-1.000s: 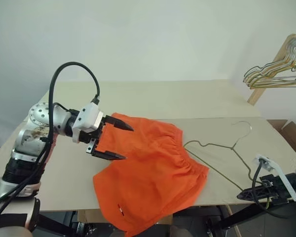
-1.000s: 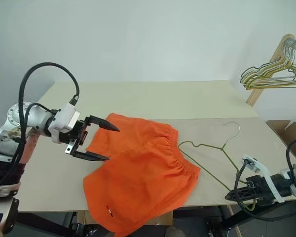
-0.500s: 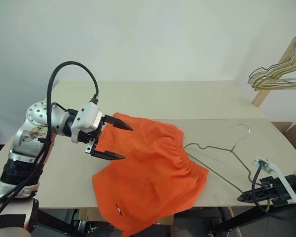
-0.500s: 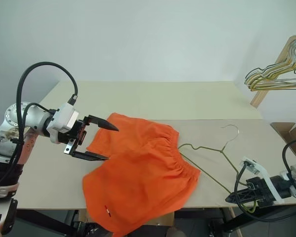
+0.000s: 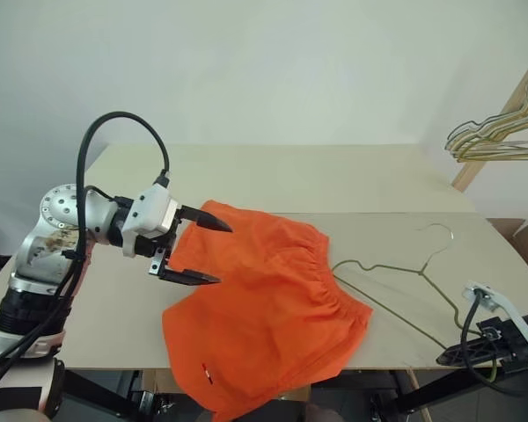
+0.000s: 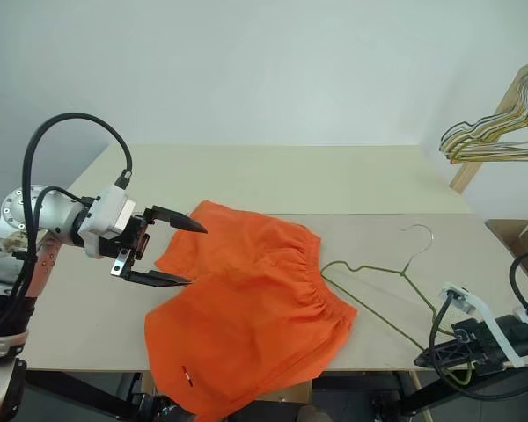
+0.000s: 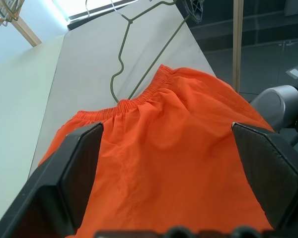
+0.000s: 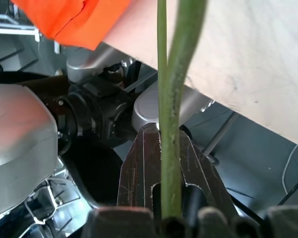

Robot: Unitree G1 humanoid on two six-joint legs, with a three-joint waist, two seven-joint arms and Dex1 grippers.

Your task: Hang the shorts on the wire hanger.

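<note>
At the near right corner of the pale wooden table (image 5: 273, 176), the right gripper (image 6: 446, 353) is sitting just past the edge with its two black fingers pressed together, clamping the lower corner of the wire hanger (image 5: 396, 294); the right wrist view is showing the olive-gold wire running straight up out from between the closed fingertips. From that pinched corner the wire hanger is lying flat on the tabletop, its triangular body stretching toward the middle of the table and its curved hook pointing away from the robot toward the far right. The shorts (image 5: 264, 308) are spreading across the centre of the table, bright orange, their gathered elastic waistband facing the wire hanger and lying just beside the hanger's nearest wire shoulder, while the near leg hem is drooping over the front edge of the table. To the left, the left gripper (image 5: 198, 251) is hovering above the far left part of the shorts, its fingers spread wide apart and holding nothing, the orange cloth showing between them in the left wrist view. Farther back on the right, a cluster of pale wire hangers (image 5: 502, 136) is hanging from a wooden rack (image 5: 497, 123) against the white wall.
</note>
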